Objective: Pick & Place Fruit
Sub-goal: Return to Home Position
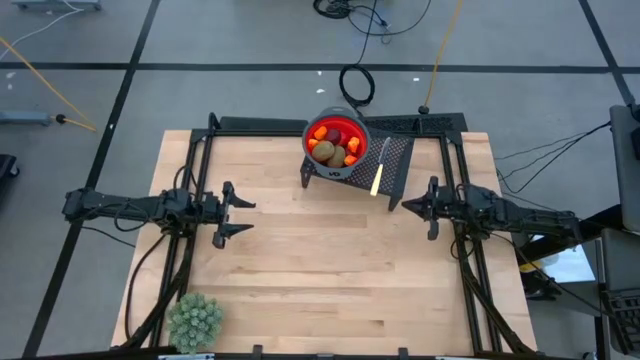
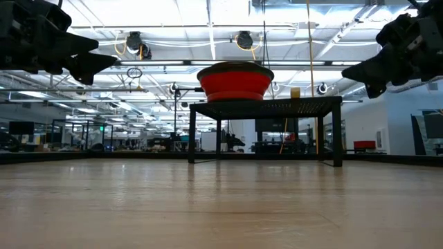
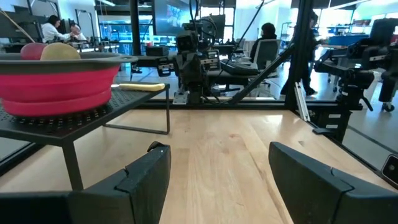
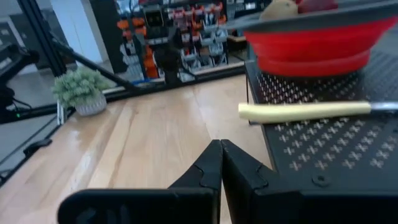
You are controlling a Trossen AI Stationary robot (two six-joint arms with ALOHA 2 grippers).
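- In the red strainer bowl (image 1: 352, 124), at the far middle of the table (image 1: 320, 280), lies the fruit (image 1: 333, 150): brown ovals, red round ones and orange pieces heaped together.
- The bowl stands on a black perforated shelf (image 1: 397, 153), raised on legs above the wood.
- On the shelf's right part lies a knife (image 1: 379, 173) with a pale yellow handle, just beside the bowl and not touching it.
- The left gripper (image 1: 248, 217) hovers over the table's left side, well apart from the shelf. Its fingers (image 3: 146, 177) are spread wide, with nothing between them.
- The right gripper (image 1: 408, 207) hovers over the right side, near the shelf's right front corner. Its fingers (image 4: 208, 168) are pressed together and hold nothing.
- A pale green spiky plant ball (image 1: 195, 320) sits at the table's near left corner.
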